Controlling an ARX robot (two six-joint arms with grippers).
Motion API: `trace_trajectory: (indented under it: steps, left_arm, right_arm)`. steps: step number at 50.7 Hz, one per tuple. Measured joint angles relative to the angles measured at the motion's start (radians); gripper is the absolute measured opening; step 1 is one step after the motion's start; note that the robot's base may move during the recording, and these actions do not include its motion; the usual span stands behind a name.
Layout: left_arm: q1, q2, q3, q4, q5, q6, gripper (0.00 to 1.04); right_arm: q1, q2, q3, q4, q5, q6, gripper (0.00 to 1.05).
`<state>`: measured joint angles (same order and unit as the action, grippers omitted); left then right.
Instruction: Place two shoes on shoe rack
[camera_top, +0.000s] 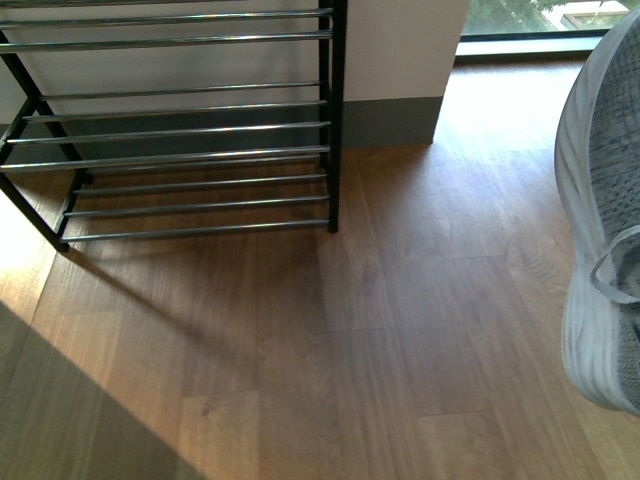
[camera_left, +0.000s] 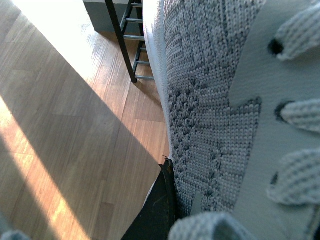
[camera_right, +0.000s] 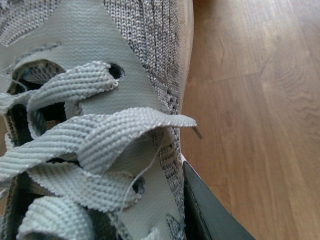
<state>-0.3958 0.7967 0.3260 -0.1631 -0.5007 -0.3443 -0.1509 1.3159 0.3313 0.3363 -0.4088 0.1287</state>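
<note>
Sneakers (camera_left: 210, 125) (camera_right: 150, 45) fill left hand (camera_left: 159, 215) and right hand (camera_right: 210, 212).

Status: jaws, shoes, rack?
Left jaws pressed on grey sneaker, looks gripped; right same. Visible rack shelves bare. Nothing on floor ahead.

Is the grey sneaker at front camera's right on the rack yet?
Off. The grey knit sneaker shows at the right edge, apart from the black-framed, silver-rod shoe rack.

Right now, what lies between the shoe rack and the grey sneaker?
Only bare wood floor, seen in the front view, separates the shoe rack from the grey sneaker.
</note>
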Motion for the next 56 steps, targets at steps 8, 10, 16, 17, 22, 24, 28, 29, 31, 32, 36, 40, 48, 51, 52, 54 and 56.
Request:
trace_trajectory:
  steps: [8, 10, 16, 17, 22, 24, 28, 29, 31, 32, 36, 40, 48, 51, 52, 54, 56]
  left_arm:
    - [0.0, 0.001, 0.0, 0.0, 0.001, 0.0, 0.03]
    - [0.0, 0.001, 0.0, 0.0, 0.0, 0.0, 0.03]
    - [0.0, 0.002, 0.0, 0.0, 0.002, 0.0, 0.03]
    - [0.0, 0.002, 0.0, 0.0, 0.001, 0.0, 0.03]
    - [0.001, 0.002, 0.0, 0.0, -0.005, 0.0, 0.03]
    - [0.003, 0.002, 0.0, 0.0, -0.009, 0.0, 0.03]
    - [0.004, 0.002, 0.0, 0.0, -0.011, 0.0, 0.03]
    - [0.004, 0.002, 0.0, 0.0, -0.011, 0.0, 0.03]
    - [0.004, 0.002, 0.0, 0.0, -0.008, 0.0, 0.03]
    - [0.004, 0.002, 0.0, 0.0, -0.007, 0.0, 0.03]
    - [0.004, 0.002, 0.0, 0.0, -0.004, 0.0, 0.03]
    - [0.004, 0.002, 0.0, 0.0, -0.002, 0.0, 0.03]
    - [0.003, 0.002, 0.0, 0.0, 0.002, 0.0, 0.03]
    - [0.003, 0.002, 0.0, 0.0, 0.002, 0.0, 0.03]
    - [0.003, 0.002, 0.0, 0.0, 0.002, 0.0, 0.03]
    - [0.003, 0.002, 0.0, 0.0, 0.0, 0.0, 0.03]
    - [0.003, 0.002, 0.0, 0.0, 0.0, 0.0, 0.03]
  right_arm:
    - [0.0, 0.0, 0.0, 0.0, 0.001, 0.0, 0.04]
    - [0.0, 0.0, 0.0, 0.0, 0.001, 0.0, 0.04]
    - [0.0, 0.0, 0.0, 0.0, 0.001, 0.0, 0.04]
    - [0.0, 0.0, 0.0, 0.0, 0.002, 0.0, 0.04]
    - [0.003, 0.0, 0.0, 0.0, 0.0, 0.0, 0.04]
    - [0.006, 0.0, 0.0, 0.0, -0.002, 0.0, 0.04]
    - [0.006, 0.0, 0.0, 0.0, -0.01, 0.0, 0.04]
    - [0.006, 0.0, 0.0, 0.0, -0.01, 0.0, 0.04]
    - [0.006, 0.0, 0.0, 0.0, -0.009, 0.0, 0.04]
    - [0.006, 0.0, 0.0, 0.0, -0.008, 0.0, 0.04]
    - [0.006, 0.0, 0.0, 0.0, -0.001, 0.0, 0.04]
    - [0.006, 0.0, 0.0, 0.0, 0.0, 0.0, 0.04]
    - [0.004, 0.0, 0.0, 0.0, 0.004, 0.0, 0.04]
    - [0.004, 0.0, 0.0, 0.0, 0.003, 0.0, 0.04]
    - [0.004, 0.0, 0.0, 0.0, 0.003, 0.0, 0.04]
    - [0.004, 0.0, 0.0, 0.0, 0.003, 0.0, 0.04]
    - [0.004, 0.0, 0.0, 0.0, 0.003, 0.0, 0.04]
